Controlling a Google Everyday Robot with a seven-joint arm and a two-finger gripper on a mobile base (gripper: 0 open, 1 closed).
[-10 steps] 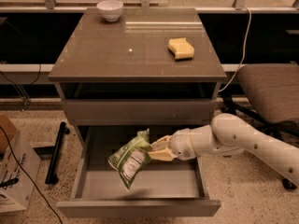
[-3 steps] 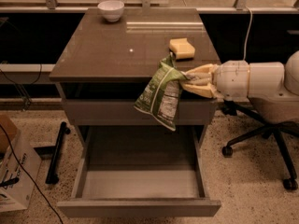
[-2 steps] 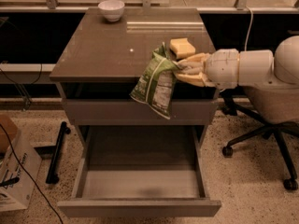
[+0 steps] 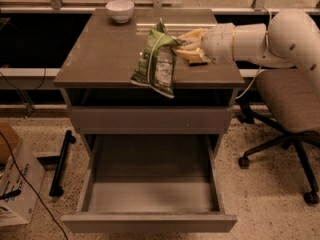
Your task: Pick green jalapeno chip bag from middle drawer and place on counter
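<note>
The green jalapeno chip bag [image 4: 156, 61] hangs from my gripper [image 4: 181, 45] over the counter [image 4: 102, 54], its lower end near the counter's front edge. My gripper is shut on the bag's top right corner, and the white arm reaches in from the right. The middle drawer [image 4: 150, 194] is pulled wide open below, and its grey floor holds nothing.
A white bowl [image 4: 120, 10] stands at the counter's back left. A pale yellow sponge block [image 4: 197, 59] lies under my gripper on the counter's right side. An office chair [image 4: 287, 114] stands to the right. A cardboard box [image 4: 15, 184] and cables lie at the lower left.
My gripper has lifted the bag out of the drawer, raised it past the cabinet front and carried it over the counter. The drawer stays open.
</note>
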